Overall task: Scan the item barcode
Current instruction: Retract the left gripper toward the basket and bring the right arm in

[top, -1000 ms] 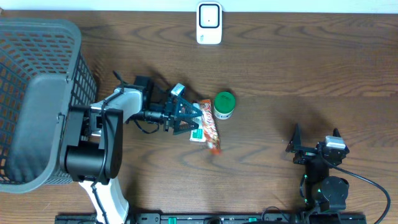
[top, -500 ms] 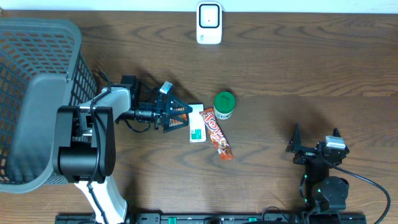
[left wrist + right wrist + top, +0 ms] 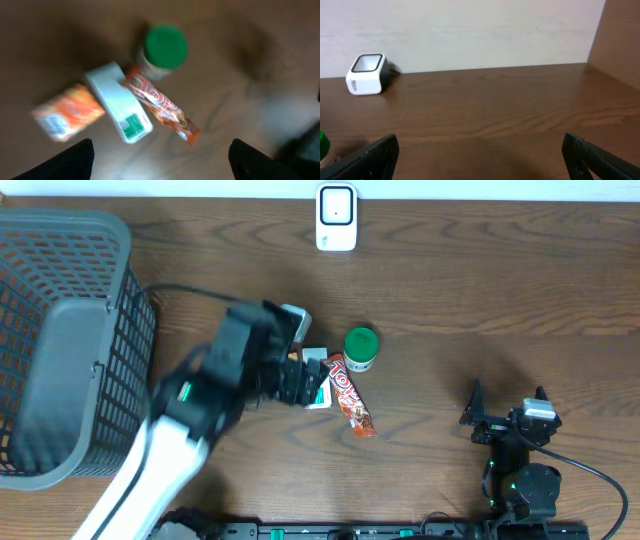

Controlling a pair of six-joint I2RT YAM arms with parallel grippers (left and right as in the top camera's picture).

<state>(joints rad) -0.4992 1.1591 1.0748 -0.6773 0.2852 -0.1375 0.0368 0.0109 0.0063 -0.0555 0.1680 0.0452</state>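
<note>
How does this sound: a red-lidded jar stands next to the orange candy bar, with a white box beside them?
Nearly: the jar has a green lid, not red, as the left wrist view shows. It does stand next to the orange candy bar, with the white box beside them.

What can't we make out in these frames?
- Any barcode: unreadable. The left wrist view is motion-blurred and the overhead view is too small.
- Orange pack: hidden under the left arm overhead.
- White box: partly covered by that arm overhead.
- Left pincer: smeared overhead. In its wrist view only the fingertips show, cut by the bottom edge.
</note>
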